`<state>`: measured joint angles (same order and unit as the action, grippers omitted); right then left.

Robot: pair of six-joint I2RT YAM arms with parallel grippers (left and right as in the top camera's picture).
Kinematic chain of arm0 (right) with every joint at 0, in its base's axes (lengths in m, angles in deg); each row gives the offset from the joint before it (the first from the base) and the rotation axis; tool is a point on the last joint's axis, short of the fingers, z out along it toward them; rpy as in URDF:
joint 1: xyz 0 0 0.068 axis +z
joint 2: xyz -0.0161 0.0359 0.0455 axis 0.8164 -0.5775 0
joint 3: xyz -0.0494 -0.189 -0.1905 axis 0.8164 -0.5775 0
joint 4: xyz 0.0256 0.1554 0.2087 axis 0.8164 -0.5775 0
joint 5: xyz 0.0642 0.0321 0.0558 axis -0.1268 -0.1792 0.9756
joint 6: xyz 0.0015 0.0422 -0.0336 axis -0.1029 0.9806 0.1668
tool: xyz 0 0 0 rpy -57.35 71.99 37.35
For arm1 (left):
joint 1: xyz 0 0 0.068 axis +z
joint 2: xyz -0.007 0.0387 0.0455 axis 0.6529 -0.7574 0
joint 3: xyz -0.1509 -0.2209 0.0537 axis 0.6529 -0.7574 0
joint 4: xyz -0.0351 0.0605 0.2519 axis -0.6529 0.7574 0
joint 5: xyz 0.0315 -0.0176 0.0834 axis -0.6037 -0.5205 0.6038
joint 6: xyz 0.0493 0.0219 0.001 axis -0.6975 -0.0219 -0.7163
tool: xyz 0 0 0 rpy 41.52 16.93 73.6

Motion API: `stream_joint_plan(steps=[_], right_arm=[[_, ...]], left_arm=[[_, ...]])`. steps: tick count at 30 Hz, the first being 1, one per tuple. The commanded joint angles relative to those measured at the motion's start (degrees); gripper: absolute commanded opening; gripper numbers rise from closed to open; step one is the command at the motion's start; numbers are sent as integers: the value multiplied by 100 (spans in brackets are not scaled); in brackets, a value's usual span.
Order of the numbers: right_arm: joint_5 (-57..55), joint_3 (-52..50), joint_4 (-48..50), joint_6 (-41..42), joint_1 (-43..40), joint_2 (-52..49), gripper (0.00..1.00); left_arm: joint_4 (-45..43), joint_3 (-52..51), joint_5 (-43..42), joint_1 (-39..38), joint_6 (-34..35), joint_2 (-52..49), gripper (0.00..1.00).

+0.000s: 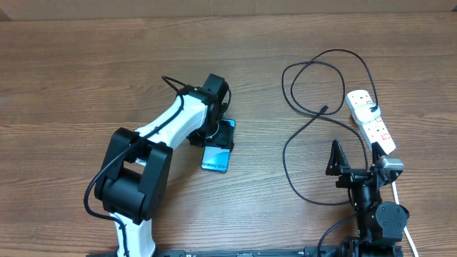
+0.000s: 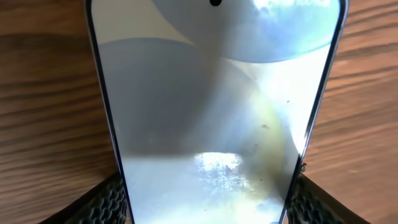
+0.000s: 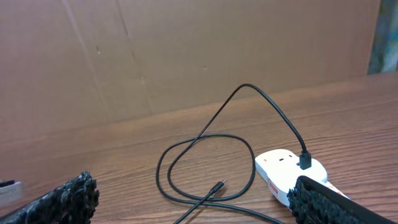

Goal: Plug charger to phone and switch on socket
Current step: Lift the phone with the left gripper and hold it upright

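Near tabletop [image 1: 71, 71] centre, clamped the phone [image 1: 216, 158] by its long edges in the left pincer [image 2: 208, 199]; poised the right pincer [image 3: 194, 198] released and empty near the socket [image 1: 371, 121]; likely next: fetching the charger [image 1: 285, 151] by its loose plug [image 1: 323, 109].

- a line of dark print crosses the lit screen of the phone [image 1: 216, 155] in the overhead view, too small to read.
- in the left wrist view the phone [image 2: 211, 112] screen is washed in glare, with nothing legible on it.
- the socket [image 1: 371, 120] carries small red marks, unreadable from overhead.
- in the right wrist view a red marking on the socket [image 3: 283, 169] is too blurred to read.
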<state>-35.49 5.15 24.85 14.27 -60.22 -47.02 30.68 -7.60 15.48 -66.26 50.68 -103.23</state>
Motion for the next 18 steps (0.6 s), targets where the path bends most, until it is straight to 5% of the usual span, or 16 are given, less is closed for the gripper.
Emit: stream_joint_plan(steps=[1, 18], right_arm=[[-55, -59, 17, 15, 7, 68, 100], [-55, -59, 17, 15, 7, 68, 100]], left_arm=[[63, 387, -638, 28, -98, -63, 34], [125, 859, -2975, 643, -219, -63, 34]])
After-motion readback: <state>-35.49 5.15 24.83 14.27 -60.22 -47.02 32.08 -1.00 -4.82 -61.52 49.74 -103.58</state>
